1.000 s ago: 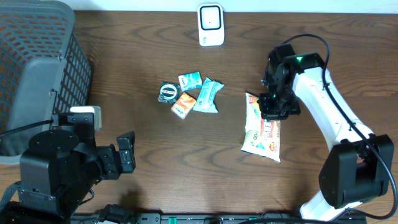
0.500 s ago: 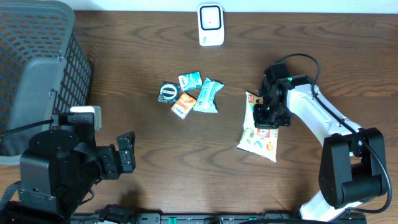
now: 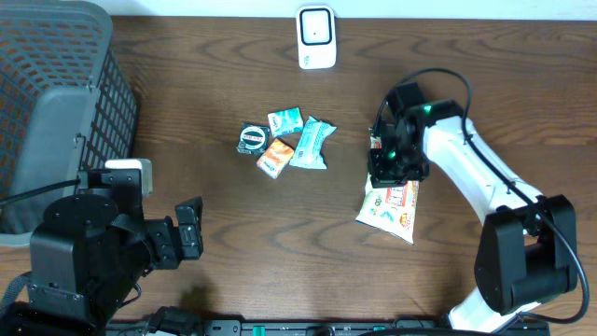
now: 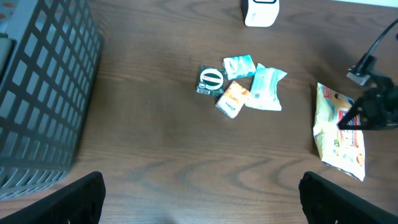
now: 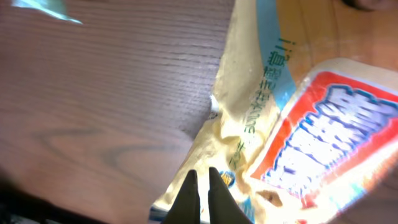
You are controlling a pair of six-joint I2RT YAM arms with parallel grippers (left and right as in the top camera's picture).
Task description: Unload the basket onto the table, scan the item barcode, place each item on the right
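— Where is the snack bag (image 3: 394, 207)?
— On the right side of the bench (image 3: 233, 252). It is yellow and white with a red and blue label. Its near end lies flat on the wood, and its far end is hidden under the right tool (image 3: 392, 161).
— Does that tool have hold of it?
— No. In the wrist view its two fingers are pressed together above the bag, with no gap between them.
— And the left tool (image 4: 200, 183)?
— Spread wide and holding nothing. It hangs over bare wood at the near left, beside the dark mesh basket (image 3: 56, 84).
— What else is there?
— A cluster of small packets (image 3: 287, 142) lies mid-bench, left of the bag and not touching it. A white device (image 3: 316, 37) stands at the far edge.
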